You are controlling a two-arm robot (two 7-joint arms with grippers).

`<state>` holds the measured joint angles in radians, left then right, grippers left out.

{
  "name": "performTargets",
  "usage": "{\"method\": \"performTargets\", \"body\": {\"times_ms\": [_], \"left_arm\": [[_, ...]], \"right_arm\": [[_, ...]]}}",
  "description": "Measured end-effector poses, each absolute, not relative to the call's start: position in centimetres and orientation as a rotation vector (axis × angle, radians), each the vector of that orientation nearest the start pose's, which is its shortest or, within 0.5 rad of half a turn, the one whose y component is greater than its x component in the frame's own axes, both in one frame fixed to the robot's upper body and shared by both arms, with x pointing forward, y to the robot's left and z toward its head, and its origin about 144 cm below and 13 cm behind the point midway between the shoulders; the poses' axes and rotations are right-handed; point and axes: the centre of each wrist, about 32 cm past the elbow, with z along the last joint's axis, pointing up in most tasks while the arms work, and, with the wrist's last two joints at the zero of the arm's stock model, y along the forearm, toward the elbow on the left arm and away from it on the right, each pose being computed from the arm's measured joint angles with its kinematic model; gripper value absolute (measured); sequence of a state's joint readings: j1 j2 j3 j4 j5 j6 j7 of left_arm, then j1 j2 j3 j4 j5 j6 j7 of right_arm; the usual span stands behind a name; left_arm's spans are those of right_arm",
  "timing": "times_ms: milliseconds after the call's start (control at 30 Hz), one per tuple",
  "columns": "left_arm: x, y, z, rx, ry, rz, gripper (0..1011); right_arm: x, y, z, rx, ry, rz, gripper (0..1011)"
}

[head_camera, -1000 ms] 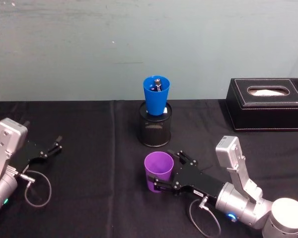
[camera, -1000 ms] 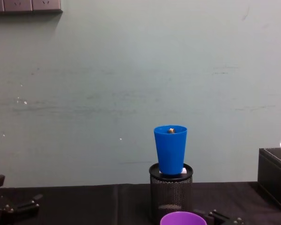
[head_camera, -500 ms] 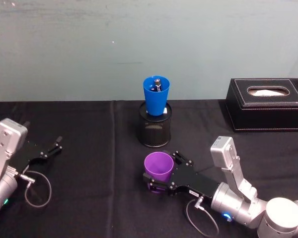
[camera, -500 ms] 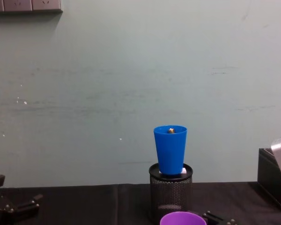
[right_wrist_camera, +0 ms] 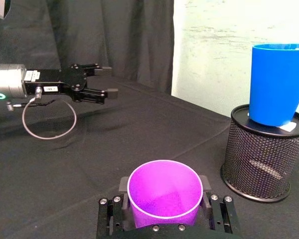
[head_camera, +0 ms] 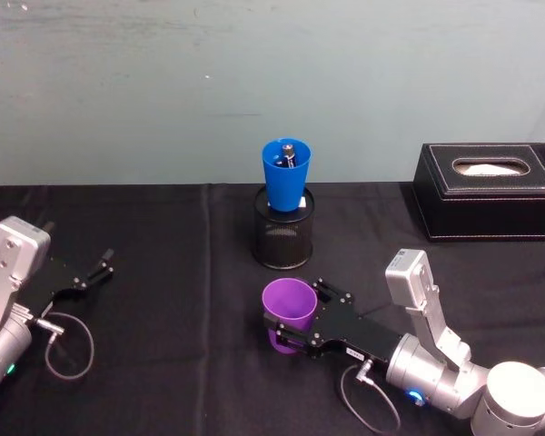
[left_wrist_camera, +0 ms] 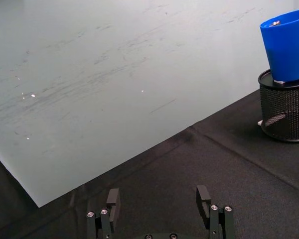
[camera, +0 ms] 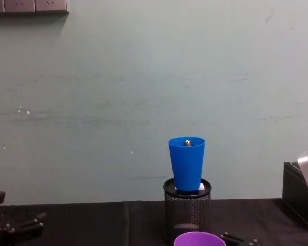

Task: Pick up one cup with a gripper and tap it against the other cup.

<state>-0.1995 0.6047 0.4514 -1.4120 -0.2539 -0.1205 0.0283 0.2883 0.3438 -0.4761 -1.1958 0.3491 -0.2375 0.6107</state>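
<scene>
The purple cup (head_camera: 289, 309) is upright at the table's (head_camera: 163, 363) near centre, clamped between the right gripper's (head_camera: 293, 313) fingers, nearer than the blue cup (head_camera: 286, 173) standing on the mesh holder (head_camera: 284, 241); the left gripper (head_camera: 107, 262) is parked at the left, fingers wide.

Smooth plastic purple cup (head_camera: 289, 309) and blue cup (head_camera: 286, 177) — matt black tablecloth (head_camera: 163, 272), metal mesh holder (head_camera: 283, 241).
</scene>
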Motion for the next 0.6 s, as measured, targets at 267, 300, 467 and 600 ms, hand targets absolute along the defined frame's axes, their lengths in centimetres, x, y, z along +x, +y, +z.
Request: {"method": "performTargets", "body": {"times_ms": [267, 300, 467, 600], "left_arm": [[48.9, 31.0, 114.0, 0.304, -0.285, 1.248, 1000], [48.9, 31.0, 114.0, 0.304, -0.285, 1.248, 1000], [48.9, 31.0, 114.0, 0.304, -0.285, 1.248, 1000], [48.9, 31.0, 114.0, 0.304, -0.285, 1.248, 1000]], "right_arm": [[51.3, -23.6, 110.7, -0.072, -0.066, -0.655, 774], [51.3, -23.6, 111.2, -0.07, -0.07, -0.662, 765], [51.5, -23.7, 113.0, -0.063, -0.065, -0.67, 750], [51.8, -23.8, 115.0, -0.055, -0.059, -0.66, 739]]}}
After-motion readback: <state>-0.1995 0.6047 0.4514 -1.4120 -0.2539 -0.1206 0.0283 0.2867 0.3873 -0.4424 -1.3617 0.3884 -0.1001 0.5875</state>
